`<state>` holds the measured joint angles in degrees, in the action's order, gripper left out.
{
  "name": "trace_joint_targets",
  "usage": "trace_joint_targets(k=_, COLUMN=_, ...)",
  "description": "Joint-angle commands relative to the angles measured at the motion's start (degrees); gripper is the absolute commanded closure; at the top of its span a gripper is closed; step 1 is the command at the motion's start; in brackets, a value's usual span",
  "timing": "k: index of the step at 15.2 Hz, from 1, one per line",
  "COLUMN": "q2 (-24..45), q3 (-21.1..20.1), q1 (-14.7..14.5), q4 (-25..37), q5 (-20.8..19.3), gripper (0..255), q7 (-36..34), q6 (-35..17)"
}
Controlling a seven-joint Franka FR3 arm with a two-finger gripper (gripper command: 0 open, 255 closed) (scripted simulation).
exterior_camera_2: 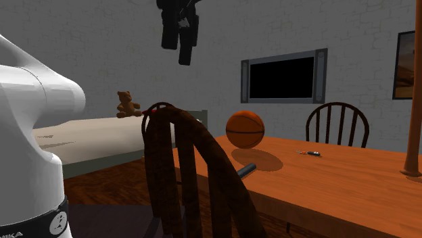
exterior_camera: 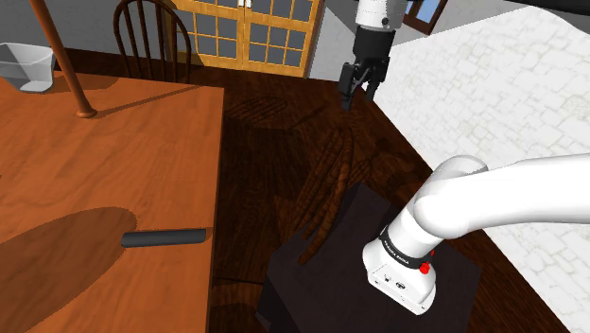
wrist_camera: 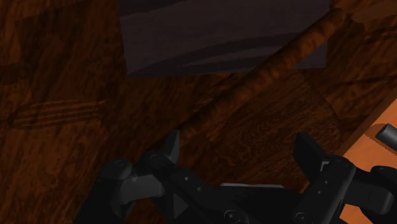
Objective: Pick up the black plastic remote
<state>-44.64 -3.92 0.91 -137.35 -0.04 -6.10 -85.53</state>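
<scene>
One remote [exterior_camera: 163, 237] lies by the table [exterior_camera: 95, 170] edge on the shoulder view's left, and the claw [exterior_camera: 362, 90], spread wide and empty, hangs far off further right, so a clumsy push could knock the remote off.

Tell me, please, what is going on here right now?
The arm's black gripper hangs open above the dark floor, beyond the wooden table's edge, holding nothing. The dark remote lies flat on the table near that edge, untouched. The gripper is well apart from it, so the grasp is not yet done.
</scene>
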Motion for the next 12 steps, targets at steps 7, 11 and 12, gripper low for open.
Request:
trace_joint_targets(k=7, q2=7.7, q3=-3.6, q1=-3.3, q4=-1.7, q5=1.9, gripper=0, q7=1.0, q6=-10.7)
trace_joint_targets(k=11, q2=13.8, q3=-6.1, q1=-5.3, q4=-1.6, q5=2.6, gripper=0, q7=1.6, q6=-17.5)
trace_joint_targets(k=12, q2=15.4, q3=-6.8, q1=-5.8, q4=-1.5, q5=2.7, gripper=0, q7=1.7, q6=-19.1)
